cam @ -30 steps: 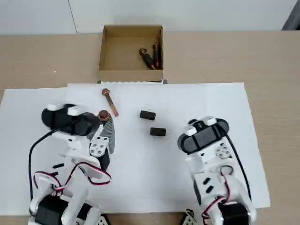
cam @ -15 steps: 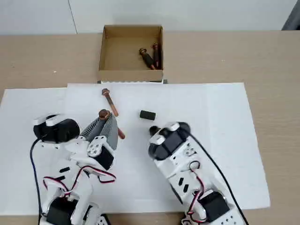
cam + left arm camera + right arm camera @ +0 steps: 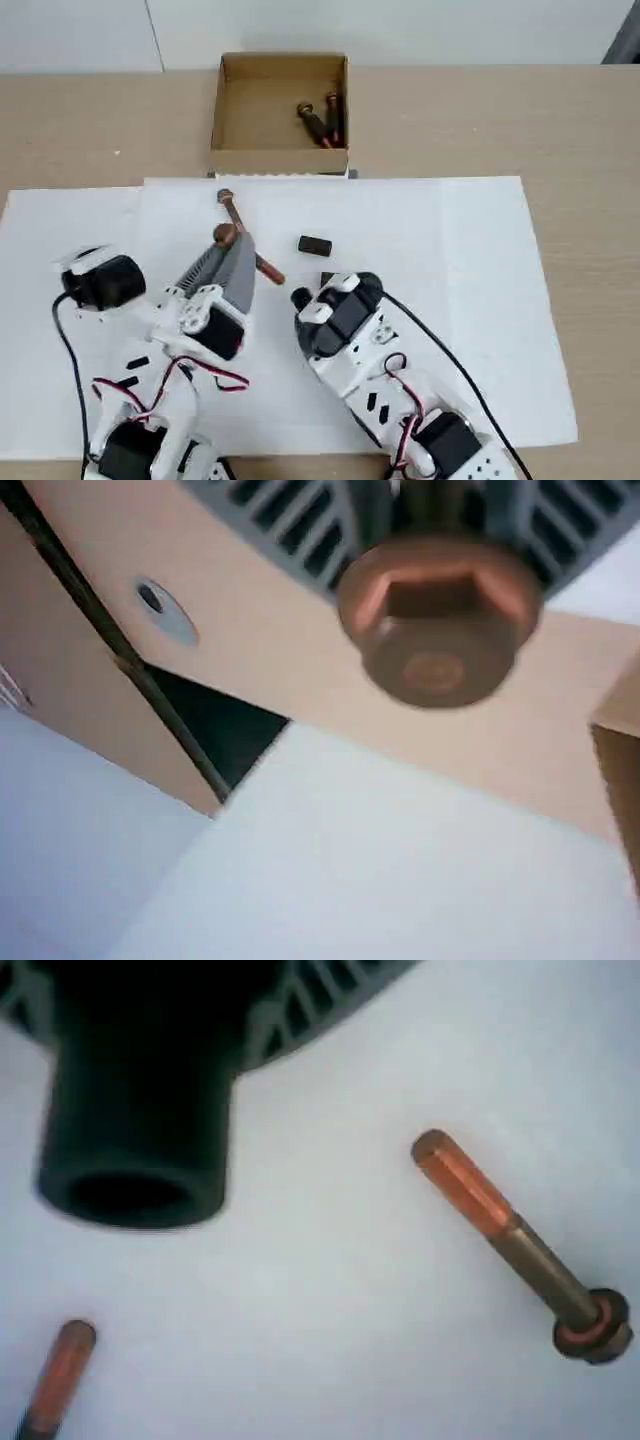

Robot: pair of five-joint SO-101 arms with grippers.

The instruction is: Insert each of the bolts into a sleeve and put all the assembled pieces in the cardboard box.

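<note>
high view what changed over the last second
The right gripper swung left across the paper and took hold of the nearer sleeve. The left gripper kept its bolt, tilting the shaft toward that sleeve. The loose bolt, the other sleeve and the cardboard box with its two assembled pieces stayed put.

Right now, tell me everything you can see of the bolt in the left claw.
The bolt looks like copper-coloured metal, with a flanged hexagonal head and a plain straight shank. The left claw is shut on it just under the head. It is held aslant, head toward the cardboard box, tip close to the black sleeve in the right claw, not yet in it.
</note>
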